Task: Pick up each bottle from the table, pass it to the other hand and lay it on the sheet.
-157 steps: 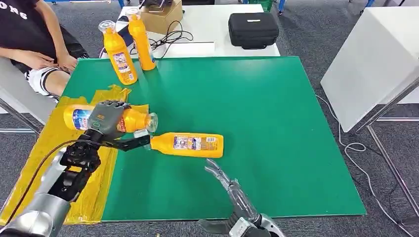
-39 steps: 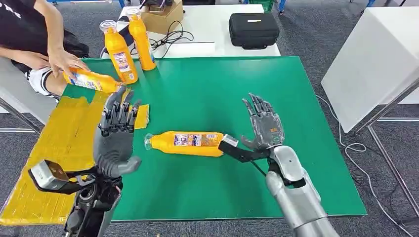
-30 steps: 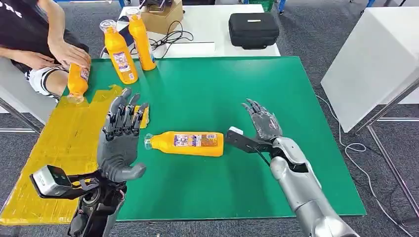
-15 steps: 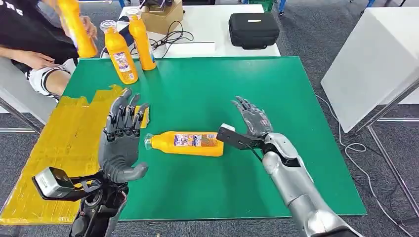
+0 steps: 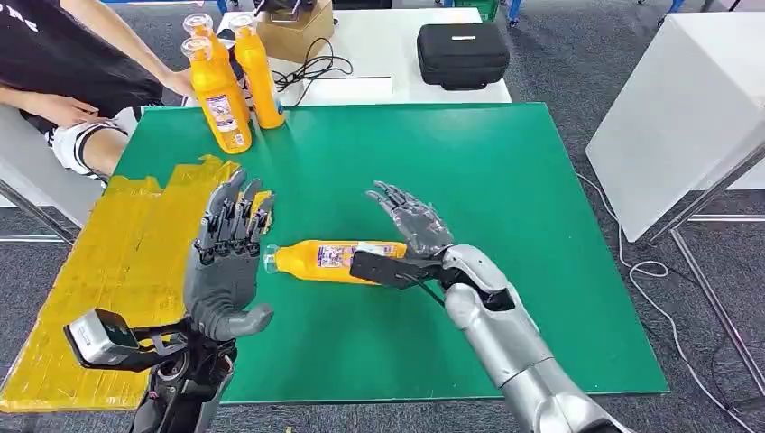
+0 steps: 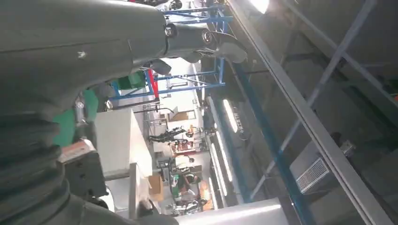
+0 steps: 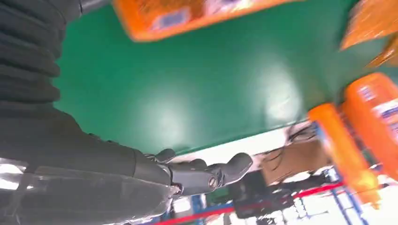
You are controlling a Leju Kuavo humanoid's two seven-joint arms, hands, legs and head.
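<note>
An orange bottle lies on its side on the green table, cap end toward the left hand. My right hand reaches over its base end with fingers spread above it and the thumb in front; it is not closed on the bottle. In the right wrist view the bottle is a blur beside the right hand's fingers. My left hand stands upright and open just left of the cap, holding nothing. The yellow sheet covers the table's left side with nothing on it.
Three orange bottles stand upright at the table's back left corner. A person sits there, one hand by those bottles. Behind the green table, a white table carries a black case, a cardboard box and cables.
My right hand has moved left, from beside the lying bottle's base to over it. The person took a bottle off the sheet and stood it with the others. My left hand moved up and opened.
</note>
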